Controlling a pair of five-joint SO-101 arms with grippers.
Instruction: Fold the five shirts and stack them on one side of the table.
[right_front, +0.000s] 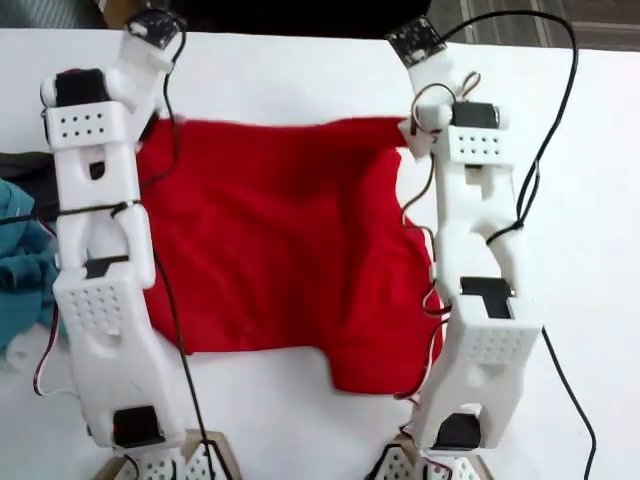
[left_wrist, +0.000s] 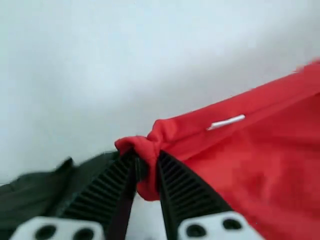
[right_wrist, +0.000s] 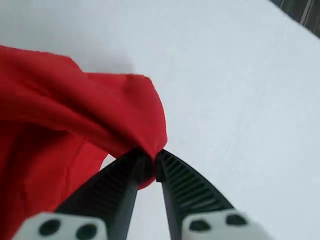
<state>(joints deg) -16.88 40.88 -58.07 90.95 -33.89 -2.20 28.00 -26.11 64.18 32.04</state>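
A red shirt (right_front: 280, 250) lies spread on the white table between the two arms. My left gripper (left_wrist: 146, 167) is shut on a bunched corner of the red shirt (left_wrist: 250, 165), at the shirt's far left edge in the high view. A small white tag (left_wrist: 226, 121) shows on the hem near it. My right gripper (right_wrist: 149, 162) is shut on a fold of the red shirt (right_wrist: 75, 115) at its far right corner, held a little above the table.
A teal garment (right_front: 22, 260) is heaped at the table's left edge beside the left arm, with dark cloth (right_front: 25, 175) just behind it. The dark cloth (left_wrist: 40, 190) lies close to the left gripper. Bare white table (right_front: 600, 200) stretches to the right.
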